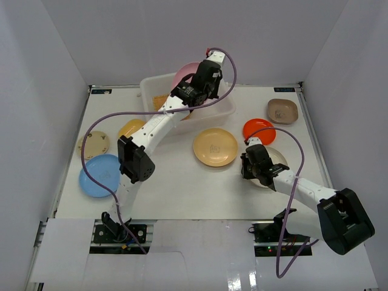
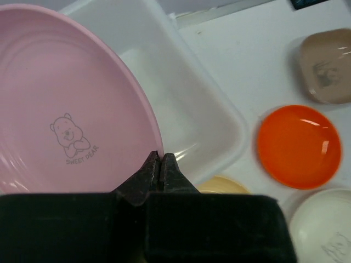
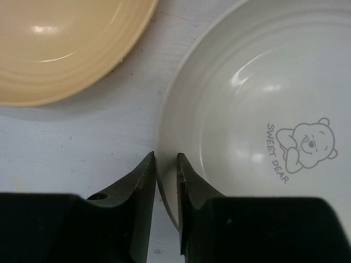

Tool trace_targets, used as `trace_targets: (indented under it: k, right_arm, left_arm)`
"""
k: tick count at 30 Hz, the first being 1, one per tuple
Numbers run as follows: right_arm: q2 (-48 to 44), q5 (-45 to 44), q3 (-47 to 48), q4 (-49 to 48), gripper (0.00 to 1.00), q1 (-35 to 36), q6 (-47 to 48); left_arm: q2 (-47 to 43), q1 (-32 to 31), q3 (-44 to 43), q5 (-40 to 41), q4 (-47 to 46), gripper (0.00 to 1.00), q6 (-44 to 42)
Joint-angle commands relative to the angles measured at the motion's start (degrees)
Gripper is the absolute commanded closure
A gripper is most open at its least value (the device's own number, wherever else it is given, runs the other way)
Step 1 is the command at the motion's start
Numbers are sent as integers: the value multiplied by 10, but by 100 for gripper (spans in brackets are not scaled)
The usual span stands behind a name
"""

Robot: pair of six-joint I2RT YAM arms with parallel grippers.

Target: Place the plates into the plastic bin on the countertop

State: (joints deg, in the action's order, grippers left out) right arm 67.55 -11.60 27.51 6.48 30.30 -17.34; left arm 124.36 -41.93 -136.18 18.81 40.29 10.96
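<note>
My left gripper is shut on the rim of a pink plate and holds it tilted over the white plastic bin at the back of the countertop. A tan, woven-looking piece lies inside the bin. My right gripper is closing on the near-left rim of a cream plate, one finger inside the rim and one outside. The cream plate rests on the countertop.
A yellow-tan plate lies just left of the cream one. An orange plate and a brown squarish dish sit back right. Blue, tan and yellow plates lie at left.
</note>
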Motion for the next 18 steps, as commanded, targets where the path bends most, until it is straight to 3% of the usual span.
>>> trace_targets:
  k: [1,10,11,13,14,16,18]
  right_arm:
    - [-13,28,-7,-16,90,12,-17]
    - [-109,20,16,21,92,17,-23]
    - [-117,19,22,27,92,17,-24]
    - [-141,20,48,37,92,20,-22]
    - [-153,18,58,49,92,20,-21]
    - [-161,13,89,63,92,23,-15]
    - [-167,10,108,64,92,25,-9]
  left_arm:
    - [32,38,-18,3,7,100,-56]
    - [94,63,4,-6,-28,100,-89]
    - [95,63,12,-6,-32,85,-89]
    - [92,63,34,-7,-38,66,-90]
    - [85,63,38,-4,-41,40,-89]
    - [64,64,42,-10,-44,13,-84]
    - [39,63,44,-21,-50,3,-73]
